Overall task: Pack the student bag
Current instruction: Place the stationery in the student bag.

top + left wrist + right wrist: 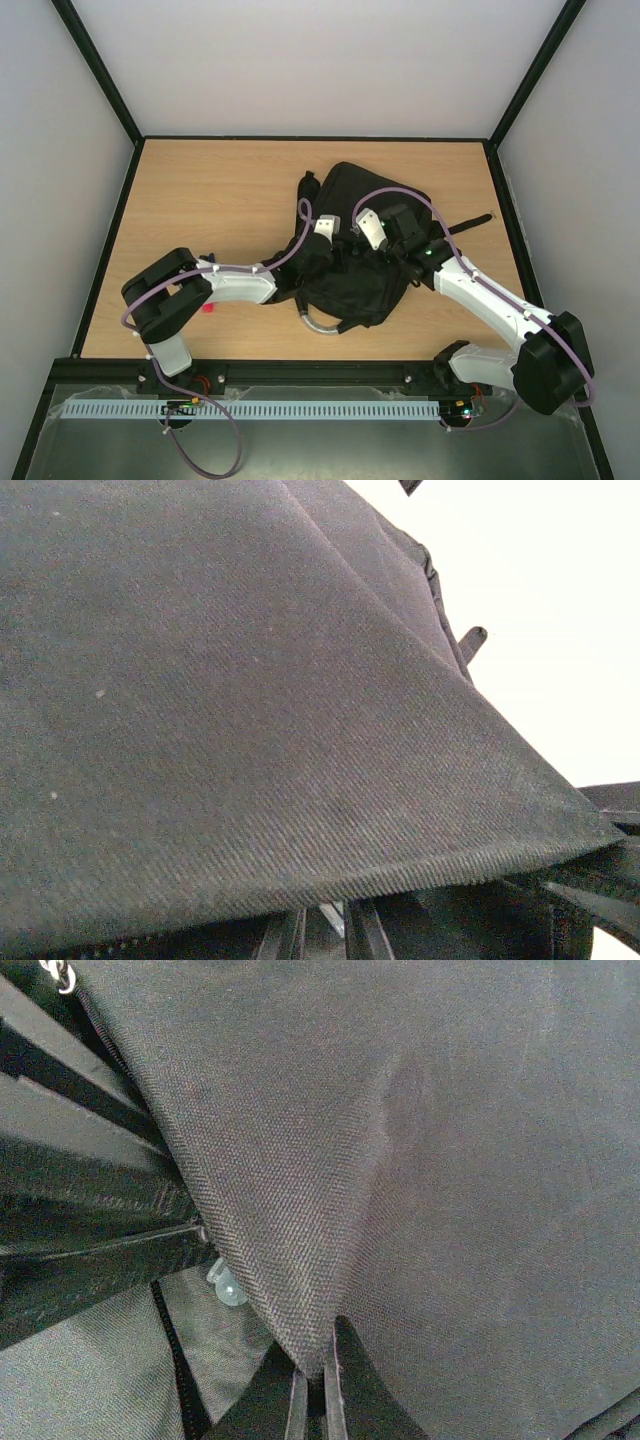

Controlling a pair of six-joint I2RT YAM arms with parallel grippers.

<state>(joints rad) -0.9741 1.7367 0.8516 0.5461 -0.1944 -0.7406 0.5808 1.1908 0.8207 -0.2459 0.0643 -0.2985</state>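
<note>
Two end effectors are working the same black fabric. The right end effector [315, 1365] is clenched on a raised fold of the student bag [450, 1160]. Its wrist view shows the cloth drawn up to a peak that disappears between the closed fingers [365, 1395]. Just beside that pinch run a zip track [178, 1370] and a small clear bead [226, 1285]. The left end effector [325, 925] sits beneath a draped panel of the bag. The hem hangs across its tips, so though a small light thing shows between its fingers, I cannot tell whether it grips anything or merely lies under the cloth.

Seen from above, the two sit near each other over the middle of the bag. The bag lies on the worktop [200, 200] between the arms, with its grey looped handle [318, 322] on the near side of them. A strap [468, 222] trails away beyond the right one.

Packing looks barely begun. The fabric is being lifted, holding the bag's mouth open, but I cannot tell what the left end effector is doing there. A small pink thing [207, 308] lies by the left arm, too small to name.

Only the right wrist view shows the pinch itself; from overhead the wrist bodies hide it. Only the overhead view shows how the bag lies, and the handle.
</note>
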